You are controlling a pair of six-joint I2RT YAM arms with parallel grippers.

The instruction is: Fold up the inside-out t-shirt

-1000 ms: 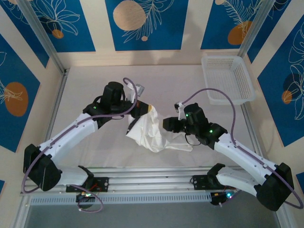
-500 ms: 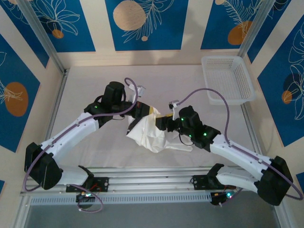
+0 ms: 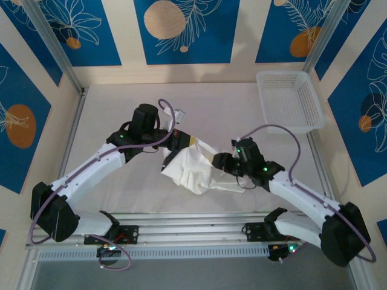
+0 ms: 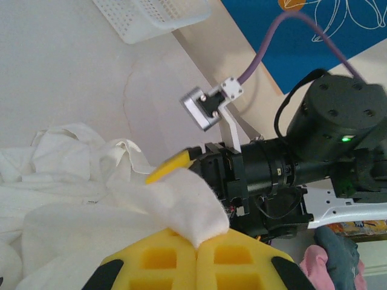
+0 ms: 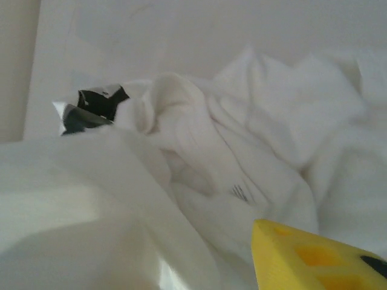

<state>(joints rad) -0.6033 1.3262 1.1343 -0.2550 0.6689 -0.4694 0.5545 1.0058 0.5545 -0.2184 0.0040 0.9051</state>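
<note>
The inside-out t-shirt (image 3: pixel 195 170) lies bunched and wrinkled at the middle of the table. My left gripper (image 3: pixel 184 141) stands at its upper edge. In the left wrist view its yellow pads (image 4: pixel 158 261) are pressed together on a fold of the white cloth (image 4: pixel 181 202). My right gripper (image 3: pixel 216 161) is at the shirt's right side, nose into the fabric. In the right wrist view one yellow finger (image 5: pixel 314 260) stands well off centre at the lower right. Loose cloth (image 5: pixel 199 157) lies across the gap and covers the other finger.
A white lattice basket (image 3: pixel 289 100) stands at the back right, and its corner (image 4: pixel 158 17) is seen from the left wrist. Metal rails run along the table's left and right edges. The right arm's black wrist (image 4: pixel 314 151) hangs close to my left gripper.
My right gripper went left toward my left gripper, then drew back right and down. A band of cloth now stretches between the two grippers. The left arm has stayed put.
</note>
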